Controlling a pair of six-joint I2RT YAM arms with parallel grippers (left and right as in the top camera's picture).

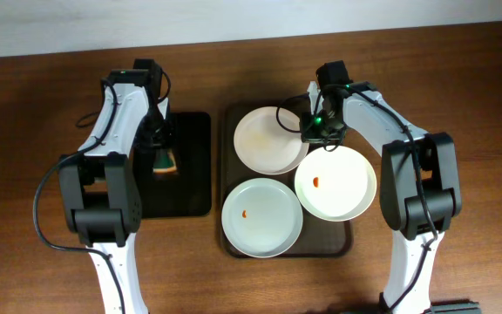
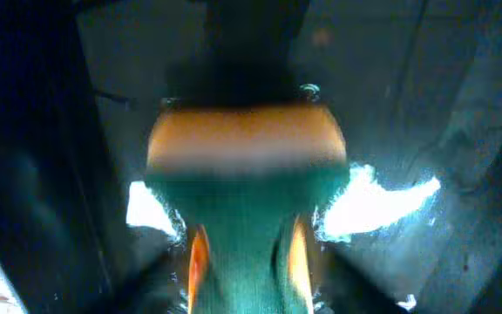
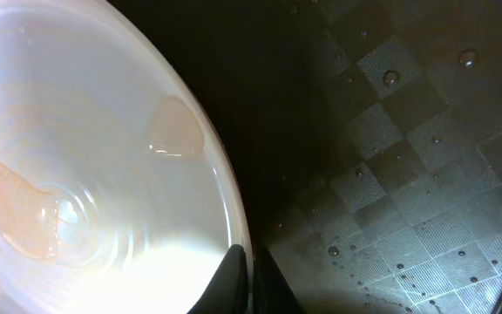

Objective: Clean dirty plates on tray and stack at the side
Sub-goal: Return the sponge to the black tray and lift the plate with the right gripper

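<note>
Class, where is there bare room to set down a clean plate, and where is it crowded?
Bare table at far left and far right; black tray below the sponge. Crowded: the brown tray, filled by three plates.

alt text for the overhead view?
Three white plates sit on a brown tray mid-table, two with a small red smear. The right gripper is at the rim of the back plate; the left gripper is letting go of a green-and-yellow sponge on a black tray.
</note>
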